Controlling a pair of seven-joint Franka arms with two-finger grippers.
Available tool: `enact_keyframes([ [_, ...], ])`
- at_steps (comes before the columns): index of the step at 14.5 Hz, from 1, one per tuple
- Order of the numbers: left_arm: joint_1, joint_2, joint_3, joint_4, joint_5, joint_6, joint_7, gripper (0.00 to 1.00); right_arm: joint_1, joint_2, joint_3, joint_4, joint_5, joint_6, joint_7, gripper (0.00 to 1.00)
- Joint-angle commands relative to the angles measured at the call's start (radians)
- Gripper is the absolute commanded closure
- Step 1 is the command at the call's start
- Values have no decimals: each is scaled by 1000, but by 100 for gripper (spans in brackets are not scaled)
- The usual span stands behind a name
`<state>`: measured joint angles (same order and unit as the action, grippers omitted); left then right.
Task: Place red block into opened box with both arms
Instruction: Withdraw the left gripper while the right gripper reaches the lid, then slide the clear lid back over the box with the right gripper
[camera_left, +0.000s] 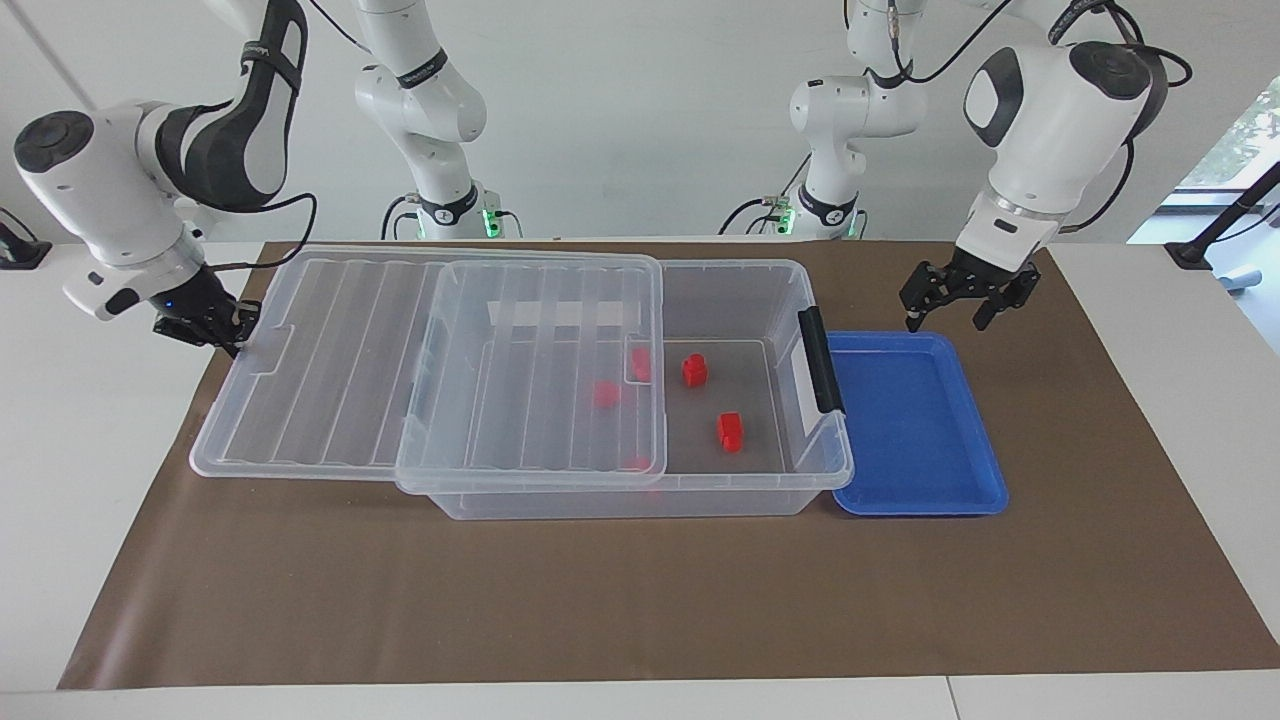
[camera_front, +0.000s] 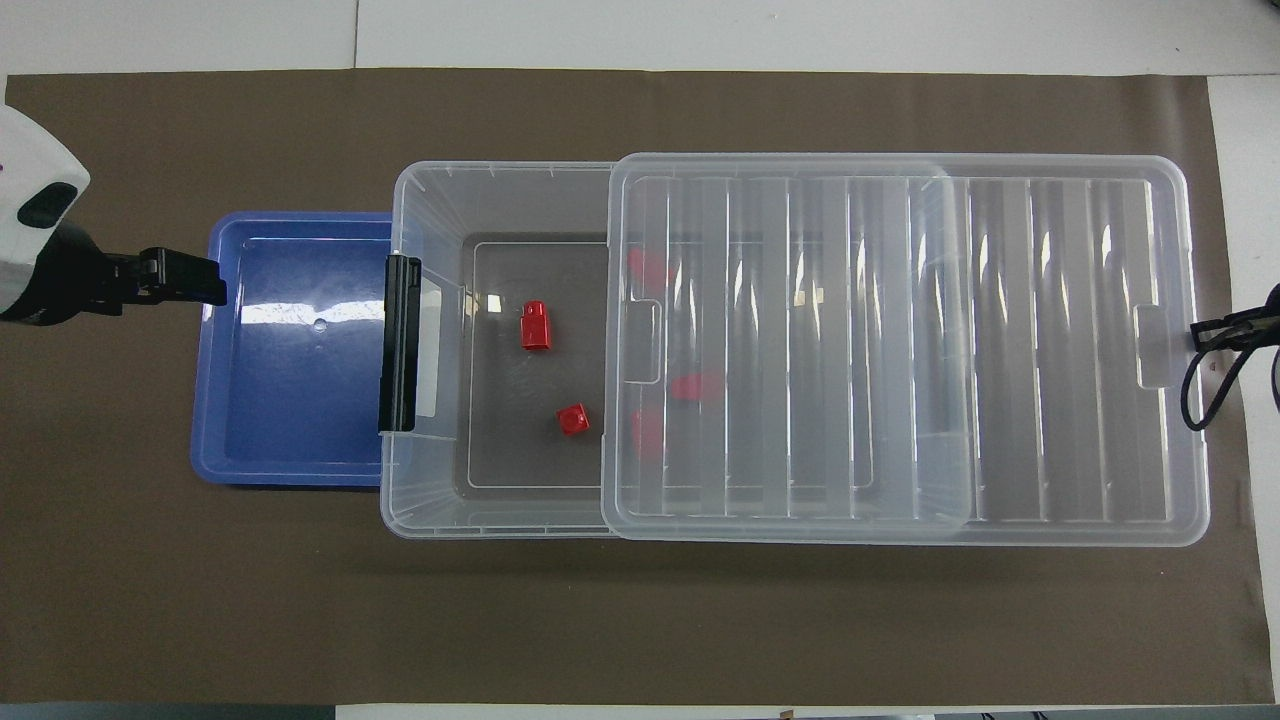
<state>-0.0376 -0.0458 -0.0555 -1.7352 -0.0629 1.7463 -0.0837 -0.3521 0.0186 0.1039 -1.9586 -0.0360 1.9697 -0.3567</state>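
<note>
White table under brown mat, pale wall — left tool spread empty, right tool closed.

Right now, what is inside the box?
In the uncovered part of the box lie two red blocks. Through the clear lid three more red shapes show, blurred. The rest of the covered floor shows nothing else.
</note>
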Motion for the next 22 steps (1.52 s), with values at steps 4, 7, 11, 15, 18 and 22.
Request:
enact_keyframes([
  [4,42,1,-3,82,-25,-128,84,0,94,-39,5,-49,-1,15,140,100],
  [7,44,21,0,147,-23,-185,84,0,139,-39,5,-51,1,17,200,100],
  [11,44,30,5,148,-6,-188,84,0,202,-39,5,-51,1,17,297,100],
  [15,28,32,-4,152,68,-189,98,0,254,-40,5,-51,14,17,367,100],
  [18,45,32,2,155,14,-203,99,0,283,-40,7,-51,15,17,416,100],
  [22,-2,33,54,157,15,-220,124,0,308,-42,7,-49,15,18,458,100],
])
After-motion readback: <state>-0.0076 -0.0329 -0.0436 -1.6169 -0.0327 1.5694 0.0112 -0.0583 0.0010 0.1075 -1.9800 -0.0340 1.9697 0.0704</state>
